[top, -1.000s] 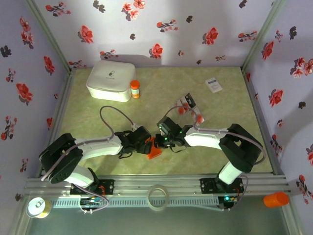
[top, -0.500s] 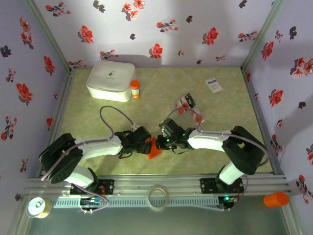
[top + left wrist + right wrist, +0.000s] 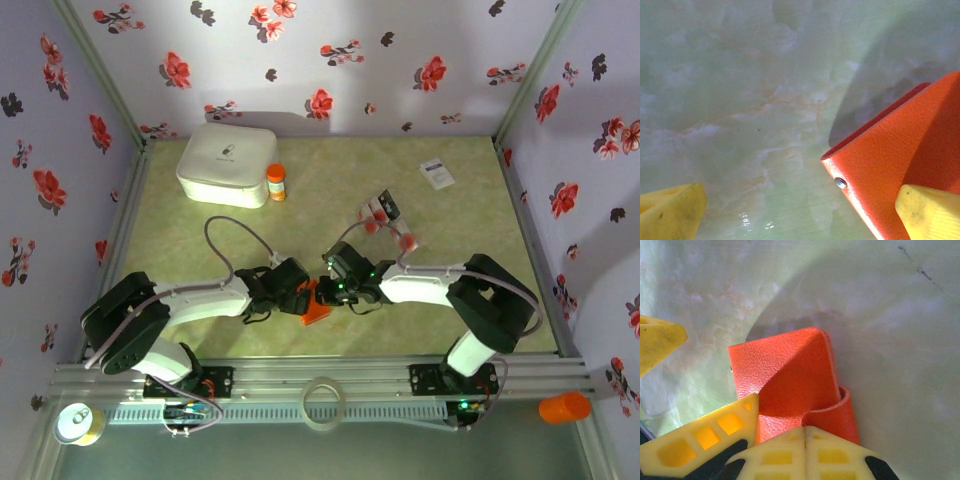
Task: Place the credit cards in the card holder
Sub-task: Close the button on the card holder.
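Note:
The orange card holder (image 3: 316, 310) lies near the table's front middle, between both grippers. My right gripper (image 3: 804, 429) is shut on its flap, which curls up from the orange body (image 3: 785, 370). In the top view the right gripper (image 3: 324, 290) reaches in from the right. My left gripper (image 3: 800, 215) stands open and wide; its right finger (image 3: 927, 210) lies over the holder's corner (image 3: 890, 160), and its left finger (image 3: 670, 210) is over bare table. It comes in from the left (image 3: 300, 298). The credit cards (image 3: 380, 210) lie in a loose group behind the right arm, nearer its gripper than its elbow.
A white box (image 3: 228, 163) and an orange-capped bottle (image 3: 276, 182) stand at the back left. A white printed card (image 3: 437, 175) lies at the back right. A tape ring (image 3: 323, 400) sits on the front rail, with an orange cup (image 3: 565, 407) to its right.
The right gripper drifted slightly right and came back, still on the holder's flap. The left arm has not visibly moved.

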